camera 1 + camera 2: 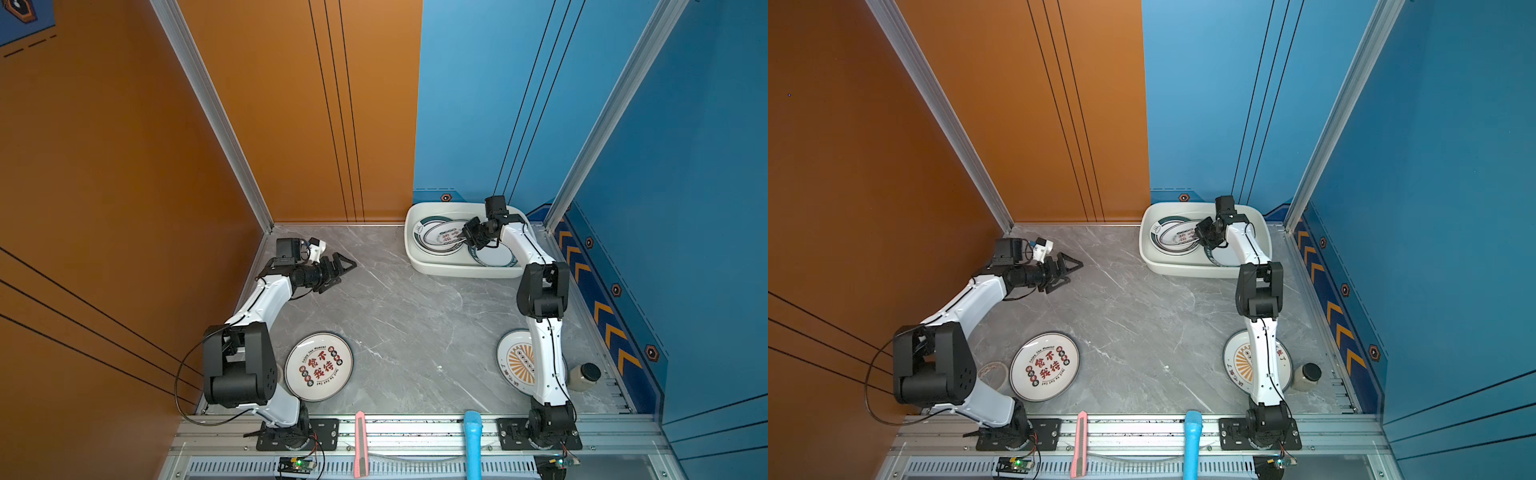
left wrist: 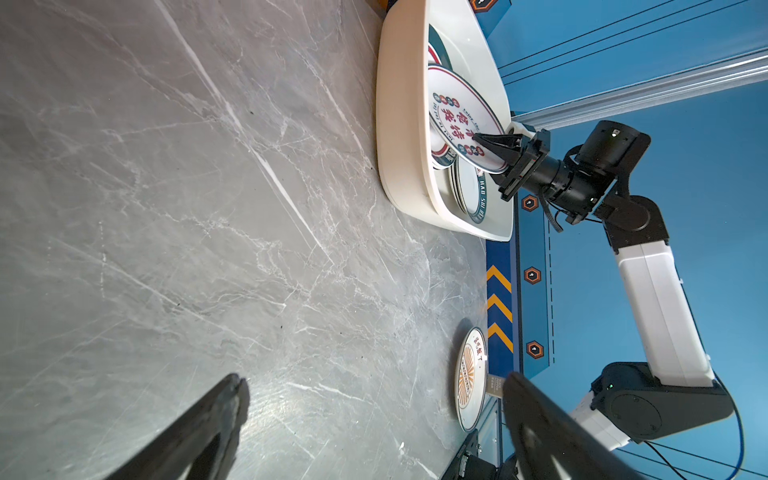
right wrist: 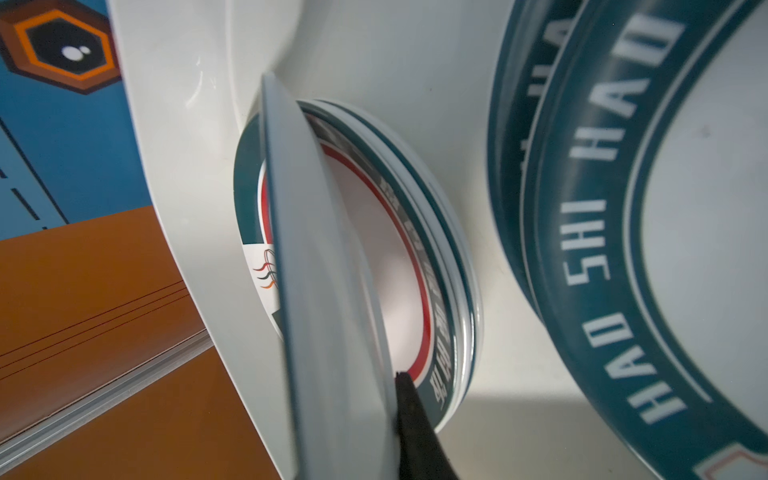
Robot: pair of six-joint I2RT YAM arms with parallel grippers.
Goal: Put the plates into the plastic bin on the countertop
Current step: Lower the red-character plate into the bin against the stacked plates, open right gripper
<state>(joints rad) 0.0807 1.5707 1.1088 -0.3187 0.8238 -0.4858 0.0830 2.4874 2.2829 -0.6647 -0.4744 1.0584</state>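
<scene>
Right jaws are nearly together, pinching the rim of the held plate (image 2: 457, 112). It's tilted, with its far edge low over the pile (image 3: 409, 257) beneath, probably so it lies down flat instead of dropping. I can't tell if that edge touches the pile. All this is inside the bin (image 1: 409, 237). A second pile of green-rimmed plates (image 3: 602, 249) sits just beside those jaws.

Left jaws are spread wide and empty over bare tabletop (image 1: 395, 311), well apart from the bin. My guess is they're parked out of the way.

Two plates are not yet binned, both well behind the jaws near the arm bases: a loose red-lettered plate (image 1: 318, 366) and a sunburst plate (image 1: 515, 361).

Hard to see:
- My right arm (image 1: 546, 361) covers part of the sunburst plate.
- The right wrist view shows one jaw only; the held plate hides the other.
- Pile counts are unclear.
- The tape roll (image 1: 994, 372) is half behind the left arm.
- A jar (image 1: 584, 376) stands beside the sunburst plate.
</scene>
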